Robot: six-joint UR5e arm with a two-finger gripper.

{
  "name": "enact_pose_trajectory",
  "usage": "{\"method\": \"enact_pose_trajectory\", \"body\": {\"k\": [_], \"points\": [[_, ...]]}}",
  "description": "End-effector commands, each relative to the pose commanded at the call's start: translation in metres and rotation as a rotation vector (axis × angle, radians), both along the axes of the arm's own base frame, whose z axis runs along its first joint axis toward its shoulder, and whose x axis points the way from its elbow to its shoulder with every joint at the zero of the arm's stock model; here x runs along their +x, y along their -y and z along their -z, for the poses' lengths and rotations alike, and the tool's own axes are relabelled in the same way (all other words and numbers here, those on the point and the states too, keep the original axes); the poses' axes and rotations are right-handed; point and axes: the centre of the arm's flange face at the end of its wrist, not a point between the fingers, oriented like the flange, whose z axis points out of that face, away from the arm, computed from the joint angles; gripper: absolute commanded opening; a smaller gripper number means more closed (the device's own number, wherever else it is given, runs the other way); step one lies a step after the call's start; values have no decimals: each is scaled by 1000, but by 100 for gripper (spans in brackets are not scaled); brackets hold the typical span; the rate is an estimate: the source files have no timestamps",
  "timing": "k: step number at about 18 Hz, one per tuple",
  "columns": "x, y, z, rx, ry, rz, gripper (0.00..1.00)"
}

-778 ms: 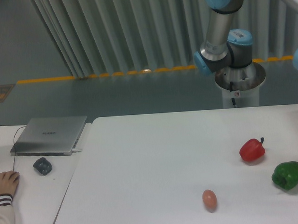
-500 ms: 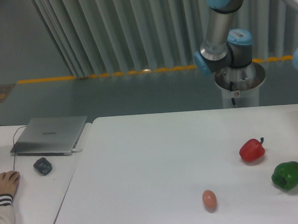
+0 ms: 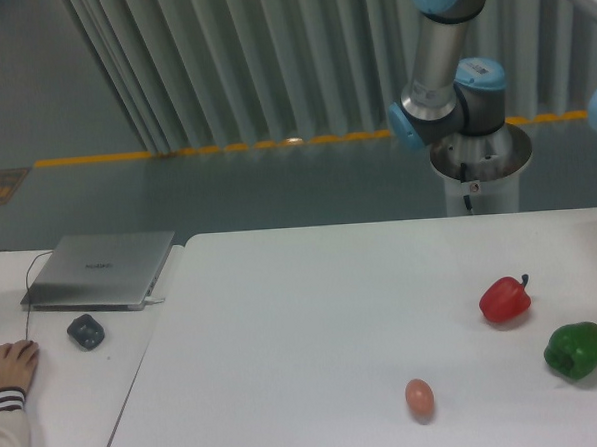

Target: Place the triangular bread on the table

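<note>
The triangular bread is out of view. The large white table (image 3: 314,323) fills the lower right of the camera view. Only the arm's base and lower joints (image 3: 452,85) show, behind the table's far edge at the upper right. The arm runs out of the frame at the top and right. The gripper is out of view.
A red bell pepper (image 3: 505,300), a green bell pepper (image 3: 578,350) and a small tan-pink egg (image 3: 419,397) lie on the table's right part. A smaller white desk on the left holds a closed laptop (image 3: 101,269) and a mouse (image 3: 85,331); a person's hand (image 3: 11,367) rests there.
The arm's upper joints have shifted slightly at the top right of the frame. The objects on the table have not moved.
</note>
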Motion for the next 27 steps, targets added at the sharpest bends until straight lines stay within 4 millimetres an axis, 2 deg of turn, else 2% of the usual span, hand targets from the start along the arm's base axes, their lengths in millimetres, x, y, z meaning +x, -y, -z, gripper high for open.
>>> {"method": "enact_pose_trajectory", "body": {"k": [2, 5, 9, 14, 18, 22, 27], "points": [[-6, 13, -12, 14, -23, -46, 100], [-9, 15, -15, 23, -46, -52, 100], [-27, 41, -20, 38, -65, -100, 100], [-44, 59, -8, 65, -40, -195, 100], [-52, 54, 6, 108, -32, -287, 100], [-63, 52, 25, 116, -40, -304, 100], [-73, 67, 31, 108, -39, -314, 100]]}}
